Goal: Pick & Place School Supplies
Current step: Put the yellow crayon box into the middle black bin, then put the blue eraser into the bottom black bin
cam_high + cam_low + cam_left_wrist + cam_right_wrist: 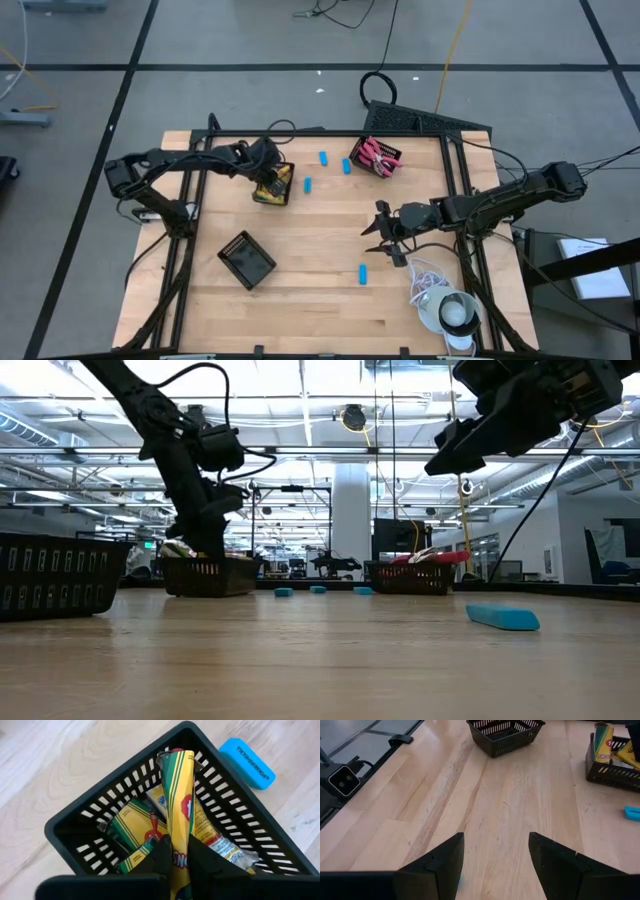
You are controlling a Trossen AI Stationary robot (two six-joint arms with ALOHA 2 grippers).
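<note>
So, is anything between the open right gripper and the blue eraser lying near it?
Nothing visible. The right gripper hangs open above bare wood, and the blue eraser lies alone just in front of it; the white cord lies off to the side.

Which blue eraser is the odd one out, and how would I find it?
Start at the wooden table seen from above. Three blue erasers cluster between the far baskets. The odd one, the lone eraser, lies apart on bare wood nearer the front, below the right gripper.
</note>
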